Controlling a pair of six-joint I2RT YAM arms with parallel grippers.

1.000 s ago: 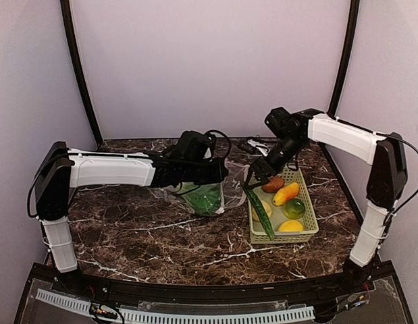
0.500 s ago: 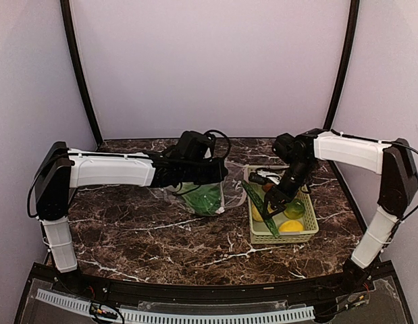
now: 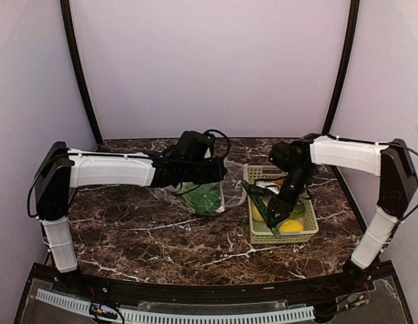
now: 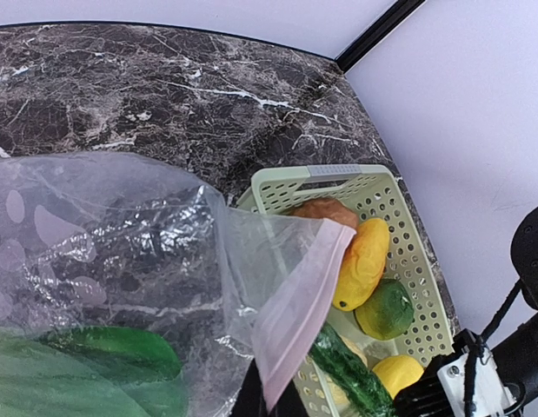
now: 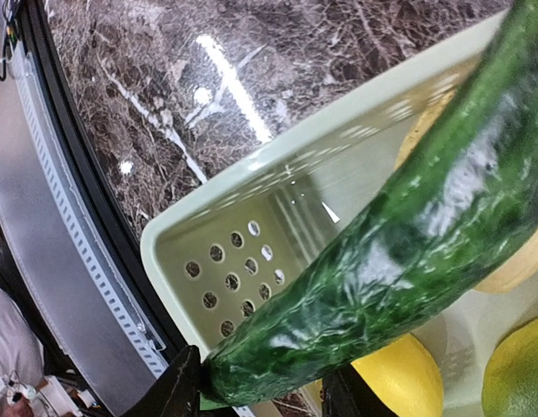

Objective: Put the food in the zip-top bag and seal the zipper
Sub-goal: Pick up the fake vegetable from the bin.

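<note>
My left gripper (image 3: 217, 174) (image 4: 270, 404) is shut on the mouth edge of the clear dotted zip-top bag (image 3: 195, 196) (image 4: 121, 234), pinching its pinkish zipper (image 4: 303, 313) and holding the bag up. Leafy green bok choy (image 3: 207, 197) (image 4: 86, 373) lies inside. My right gripper (image 3: 275, 214) (image 5: 264, 395) is down in the light green basket (image 3: 263, 235) (image 5: 251, 165), with a finger touching each side of the long green vegetable (image 3: 260, 206) (image 5: 408, 261) near its end. A lemon (image 5: 399, 373), lime (image 4: 386, 308), orange fruit (image 4: 364, 261) and brown lump (image 4: 325, 211) lie in the basket.
The basket (image 4: 325, 172) stands just right of the bag on the dark marble table (image 3: 148, 229). Black cables (image 3: 252, 144) lie at the front. The near table edge has a black rail (image 5: 69, 234).
My right arm has dropped from above the basket's back edge into it, and its jaws have narrowed around the long green vegetable. The left arm and bag have not moved.
</note>
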